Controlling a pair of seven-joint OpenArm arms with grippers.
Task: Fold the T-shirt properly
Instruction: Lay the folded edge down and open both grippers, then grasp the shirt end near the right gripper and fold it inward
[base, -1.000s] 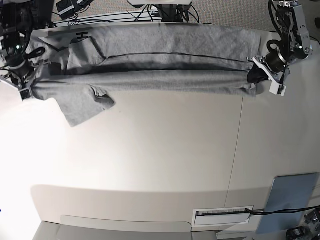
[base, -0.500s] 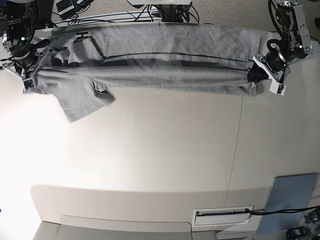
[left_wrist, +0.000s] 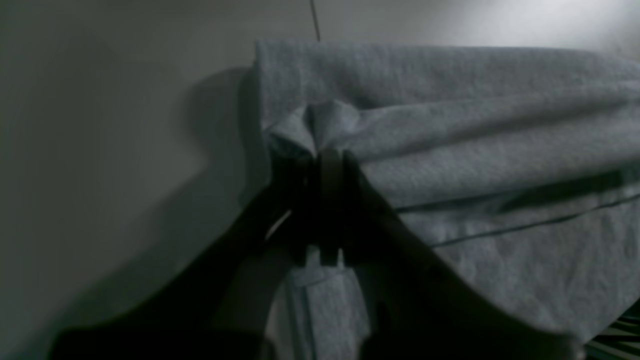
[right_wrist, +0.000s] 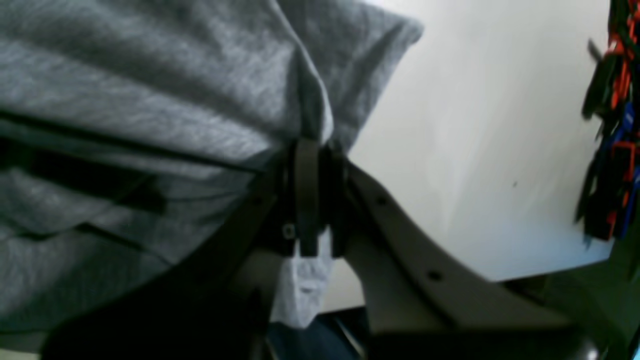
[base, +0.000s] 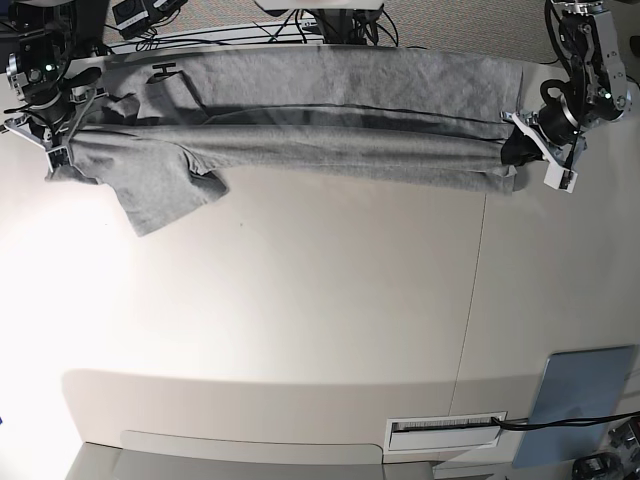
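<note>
The heather-grey T-shirt (base: 330, 130) lies stretched across the far edge of the table, its near long side folded up over the rest, with one short sleeve (base: 165, 195) hanging toward me. My left gripper (base: 512, 150) is shut on the shirt's right end; in the left wrist view its jaws (left_wrist: 327, 155) pinch a bunched fold of grey cloth (left_wrist: 475, 150). My right gripper (base: 62, 150) is shut on the shirt's left end; in the right wrist view it (right_wrist: 310, 145) clamps a cloth edge (right_wrist: 150, 100). A black H shows on the shirt.
A flat blue-grey pad (base: 585, 390) lies at the near right corner. A white slotted plate (base: 445, 430) sits at the front edge. Cables and equipment (base: 320, 20) line the far side behind the table. A table seam (base: 475, 290) runs front to back on the right.
The right gripper has carried the folded near edge of the shirt farther toward the back of the table. The fold is narrower and the sleeve has slid back with it.
</note>
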